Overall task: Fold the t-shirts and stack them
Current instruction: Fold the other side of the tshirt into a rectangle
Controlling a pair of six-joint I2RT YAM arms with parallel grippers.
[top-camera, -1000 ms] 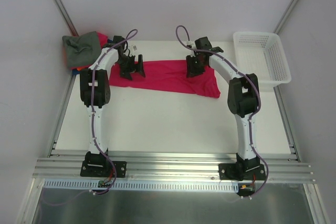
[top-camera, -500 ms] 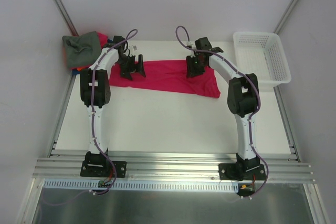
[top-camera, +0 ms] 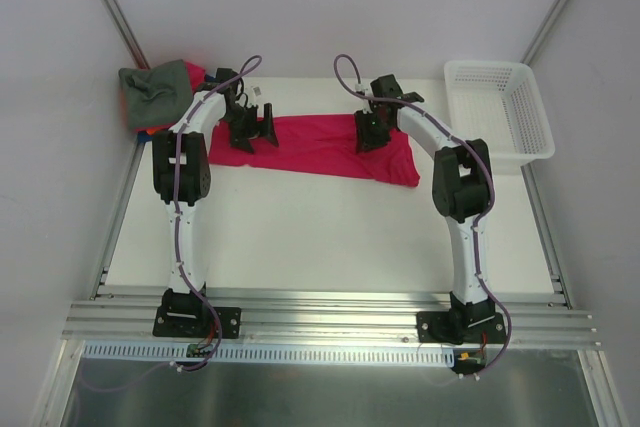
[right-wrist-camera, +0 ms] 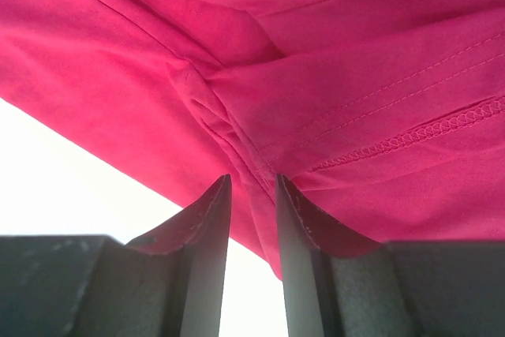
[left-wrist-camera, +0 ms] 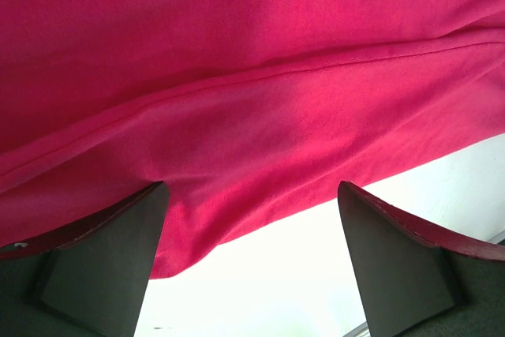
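Nearest the arm bases the counter (top-camera: 320, 237) lay bare. Beyond it the crimson t-shirt (top-camera: 320, 147) was spread flat as a long band at the far middle. Its long axis ran left to right, and the right end sagged slightly toward the near side into a broader flap. Collar and sleeves could not be picked out from above, so which end was the neck was not determined. Both arms covered parts of the band. The left claw (left-wrist-camera: 251, 187) stood wide open with nothing in it, low over the shirt's near-left edge. One finger (left-wrist-camera: 102, 258) was above cloth, the other above bare counter. A seam line crossed that wrist view, and the cloth ran off the frame on three sides. The right claw (right-wrist-camera: 252, 177) was over the right part of the band with its jaws at a narrow slit. A pucker of red cloth ran into the gap. I could not tell whether the pucker was squeezed or only lying between the jaws. Double stitching and an overlocked seam showed just beyond. In the far-left corner the grey-green t-shirt (top-camera: 155, 87) sat folded on top of a pile, hiding most of it. Only slivers of red and dark blue showed beneath. A white lattice basket (top-camera: 530, 127) stood at the far right, well apart from the shirt.
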